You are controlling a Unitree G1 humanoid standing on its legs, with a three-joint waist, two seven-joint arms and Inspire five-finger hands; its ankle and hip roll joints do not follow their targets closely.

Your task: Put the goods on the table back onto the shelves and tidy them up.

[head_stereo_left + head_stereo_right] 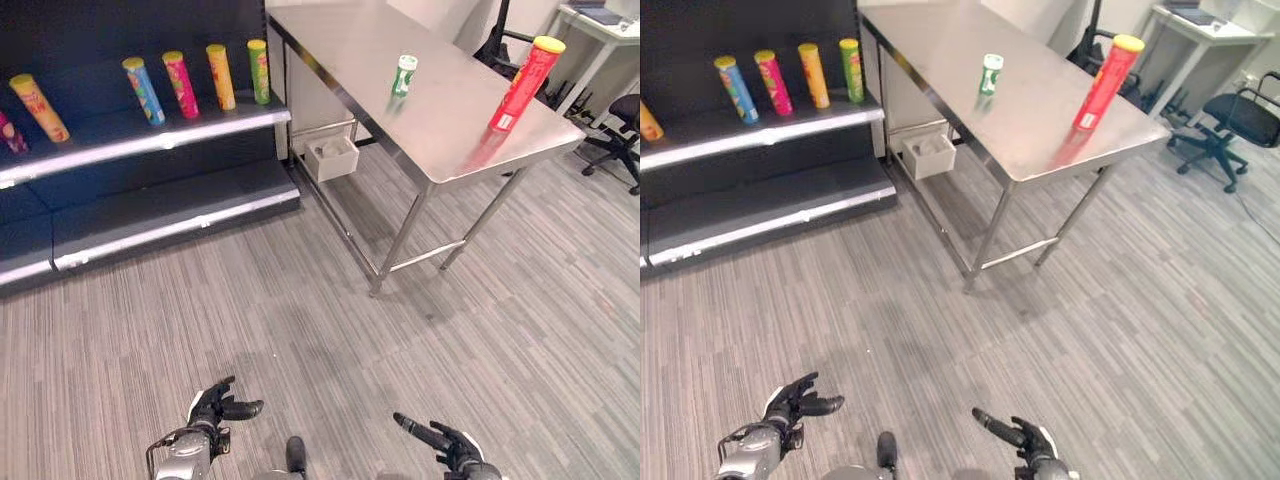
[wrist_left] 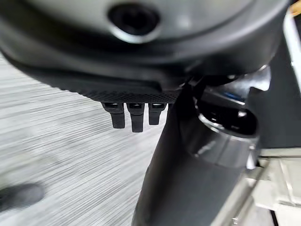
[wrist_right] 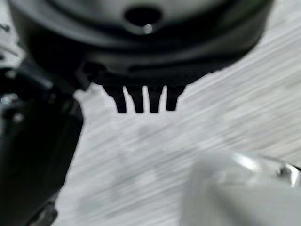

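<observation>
A red tube (image 1: pixel 524 84) and a green can (image 1: pixel 403 76) stand on the table (image 1: pixel 440 140) (well apart), both hands (image 1: pixel 218 405) (image 1: pixel 450 442) low, fingers relaxed, empty.

L hand (image 1: pixel 215 407) is held low at the lower left of the eye view, fingers relaxed and spread, thumb stuck out sideways, nothing gripped. R hand (image 1: pixel 452 444) is held low at the lower right, fingers extended towards the L, nothing held. Both silver-grey wrists are seen just behind the hands.
</observation>
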